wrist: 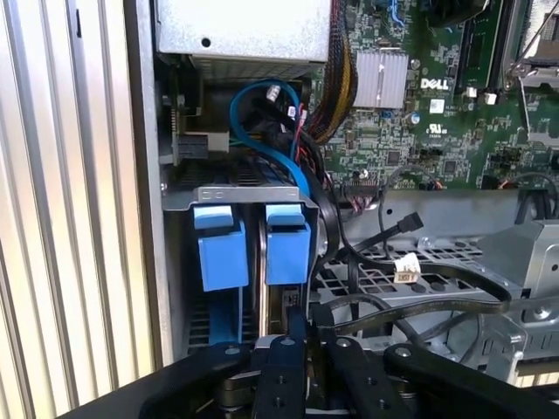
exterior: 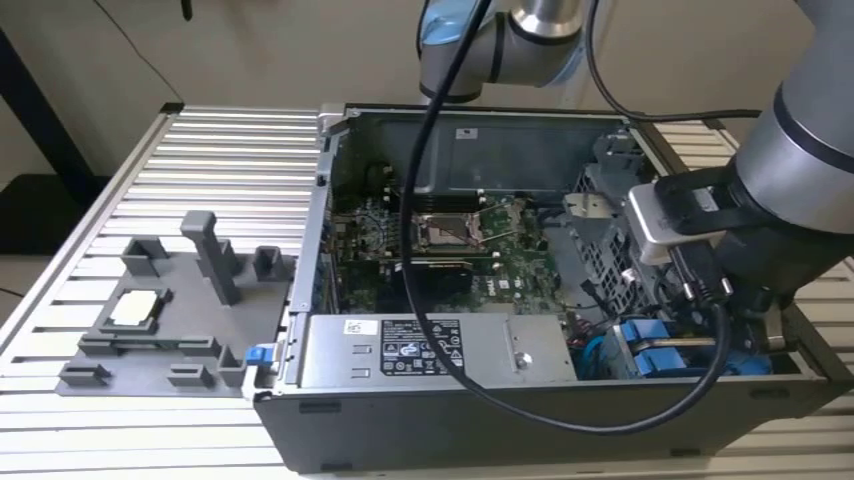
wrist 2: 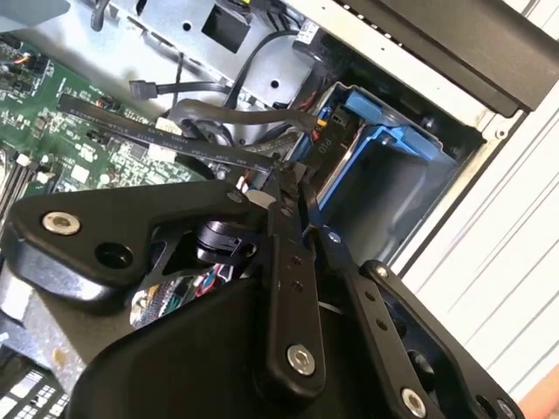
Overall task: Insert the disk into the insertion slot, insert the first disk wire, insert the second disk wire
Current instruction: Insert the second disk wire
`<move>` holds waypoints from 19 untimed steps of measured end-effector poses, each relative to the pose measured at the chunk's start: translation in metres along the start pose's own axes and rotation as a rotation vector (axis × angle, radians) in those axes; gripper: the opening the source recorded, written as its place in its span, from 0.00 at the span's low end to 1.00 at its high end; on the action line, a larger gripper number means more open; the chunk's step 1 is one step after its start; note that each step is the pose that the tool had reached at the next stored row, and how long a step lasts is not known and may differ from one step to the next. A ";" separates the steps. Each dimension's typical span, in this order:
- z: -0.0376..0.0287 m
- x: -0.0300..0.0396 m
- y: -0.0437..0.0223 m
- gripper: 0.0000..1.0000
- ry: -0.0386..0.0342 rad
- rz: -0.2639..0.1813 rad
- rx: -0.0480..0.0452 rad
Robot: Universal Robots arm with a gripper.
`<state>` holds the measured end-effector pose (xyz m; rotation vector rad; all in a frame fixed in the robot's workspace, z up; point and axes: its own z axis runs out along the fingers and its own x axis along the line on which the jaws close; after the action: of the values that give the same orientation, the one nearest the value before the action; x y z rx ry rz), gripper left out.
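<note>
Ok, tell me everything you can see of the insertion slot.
The insertion slot is a narrow grey sheet-metal bay in the computer case's corner, next to the grey power-supply box. In the first wrist view two bright blue plastic tabs sit side by side at its mouth, and a blue cable loops just behind it. The second wrist view shows a blue plastic frame lining its walls. The gripper hangs right at the opening.
</note>
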<state>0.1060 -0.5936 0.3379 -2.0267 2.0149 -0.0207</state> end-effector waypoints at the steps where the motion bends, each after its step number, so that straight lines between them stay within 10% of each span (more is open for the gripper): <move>1: -0.0001 0.0003 0.0004 0.16 0.0000 0.000 0.0003; 5: -0.0010 0.0011 0.0040 0.16 -0.0002 -0.002 0.0086; 15: -0.0009 0.0015 0.0202 0.16 0.0004 -0.021 0.1056; 19: 0.0016 0.0021 0.0208 0.16 0.0011 -0.024 0.1186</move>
<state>0.0860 -0.5950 0.3316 -1.9774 1.9418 -0.1428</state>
